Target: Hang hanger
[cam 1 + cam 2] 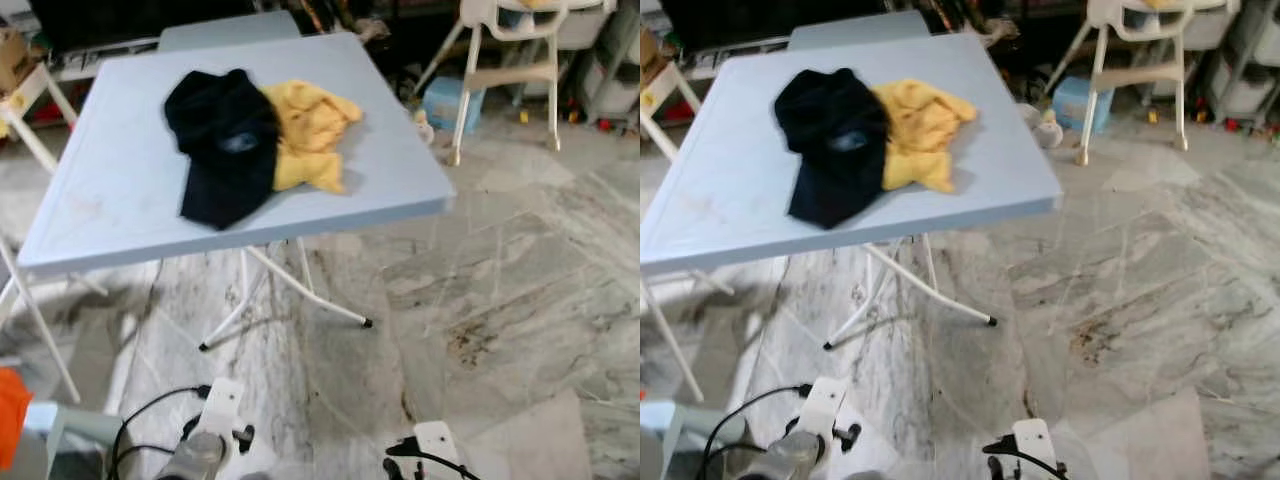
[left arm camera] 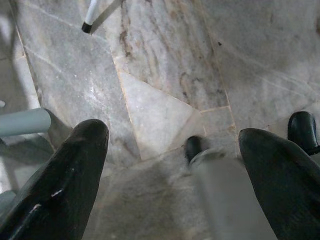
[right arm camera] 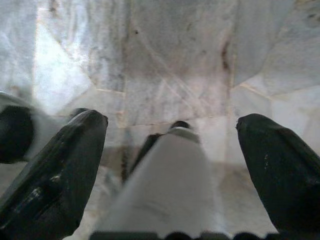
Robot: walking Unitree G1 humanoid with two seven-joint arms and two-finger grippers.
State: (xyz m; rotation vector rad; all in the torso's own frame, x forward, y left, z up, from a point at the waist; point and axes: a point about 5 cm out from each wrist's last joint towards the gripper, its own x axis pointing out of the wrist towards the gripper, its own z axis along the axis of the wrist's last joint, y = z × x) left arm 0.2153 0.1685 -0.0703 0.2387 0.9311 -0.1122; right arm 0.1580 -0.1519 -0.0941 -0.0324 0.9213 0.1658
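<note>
The floor (image 1: 520, 300) is pale grey marble with darker veins and a brownish stain among the slabs, and it takes up most of the ground before the robot. On it stands a light blue folding table (image 1: 120, 190) on thin white legs tipped in black, with a second top of the same colour just behind it. Two garments lie on the table, touching each other: a black garment (image 1: 222, 140) spread toward the near edge and a crumpled yellow garment (image 1: 310, 132) just beside it on the robot's right. Behind the table the room is dark and cluttered; a white high chair (image 1: 505, 55) stands at the far right, with a small light blue box (image 1: 447, 102) on the floor near its legs. No hanger can be made out among these things. An orange patch (image 1: 12, 412) shows at the lower left edge. Both arms hang low over the marble. The left gripper (image 2: 175, 165) points down at the floor with its two black fingers spread wide and nothing between them; the right gripper (image 3: 172, 160) likewise hangs above the slabs, fingers wide apart and empty.
</note>
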